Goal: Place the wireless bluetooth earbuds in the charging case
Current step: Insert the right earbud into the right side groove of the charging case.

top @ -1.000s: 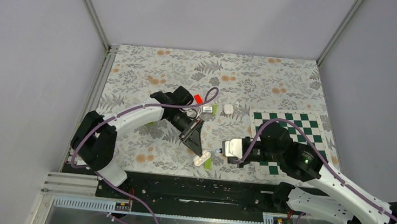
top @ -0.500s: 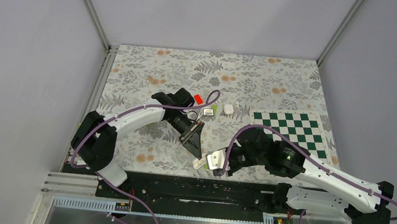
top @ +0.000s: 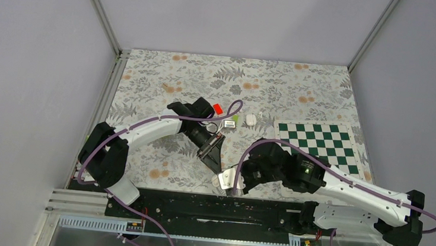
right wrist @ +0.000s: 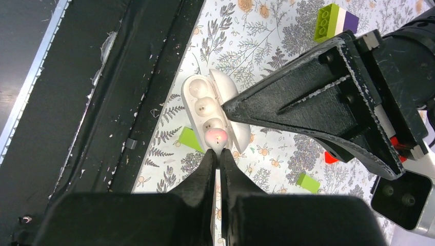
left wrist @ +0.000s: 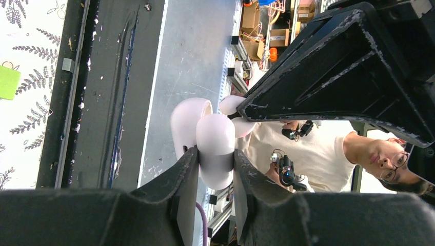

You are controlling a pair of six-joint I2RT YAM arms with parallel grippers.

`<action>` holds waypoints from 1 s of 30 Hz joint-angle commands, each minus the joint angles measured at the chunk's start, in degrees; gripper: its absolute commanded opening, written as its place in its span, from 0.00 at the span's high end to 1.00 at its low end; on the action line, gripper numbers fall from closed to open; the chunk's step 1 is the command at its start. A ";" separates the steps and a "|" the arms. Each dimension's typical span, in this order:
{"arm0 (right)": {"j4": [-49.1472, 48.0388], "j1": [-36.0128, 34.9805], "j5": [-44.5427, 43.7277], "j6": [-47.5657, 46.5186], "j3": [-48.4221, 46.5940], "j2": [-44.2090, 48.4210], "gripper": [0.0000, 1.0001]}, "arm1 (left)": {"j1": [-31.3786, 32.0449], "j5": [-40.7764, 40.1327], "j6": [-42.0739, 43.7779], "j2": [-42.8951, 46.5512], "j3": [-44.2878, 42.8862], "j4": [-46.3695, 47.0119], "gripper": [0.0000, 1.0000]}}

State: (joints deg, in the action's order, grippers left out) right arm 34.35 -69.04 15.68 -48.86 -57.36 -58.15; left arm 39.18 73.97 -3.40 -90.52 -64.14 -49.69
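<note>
My left tool (left wrist: pixel 215 154) is clamped on the charging case (left wrist: pixel 216 134), lid swung open, held up close to the near edge of the table (top: pixel 290 87) with its leafy floral cover. My right tool (right wrist: pixel 218 156) is pinched fully closed, tips right at the case's slot where an earbud (right wrist: pixel 216 136) glows pinkish; whether I grip it, I can't tell. A lime-green block (right wrist: pixel 190 138) lies on the print below, with a red block (top: pixel 218 108) farther off and a green checkerboard mat (top: pixel 321 138) to the right. There's a black rail (top: pixel 196 207) along the near edge, plain grey walls (top: pixel 237 17) all round, and a person in glasses (left wrist: pixel 382 154) beyond the table.
</note>
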 commanded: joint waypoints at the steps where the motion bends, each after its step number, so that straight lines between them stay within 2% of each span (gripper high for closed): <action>1: -0.76 -1.25 -2.66 -1.93 -2.15 -1.03 1.00 | 0.43 2.79 1.56 0.25 -1.86 0.31 1.00; 30: 1.19 -5.08 -7.35 -4.31 -1.92 -4.42 1.00 | 0.70 2.74 1.90 0.01 -1.58 0.30 1.00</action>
State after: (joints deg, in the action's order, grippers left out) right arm 34.00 -72.84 10.50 -51.88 -57.36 -61.69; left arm 39.57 73.84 -2.98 -90.52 -64.14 -49.71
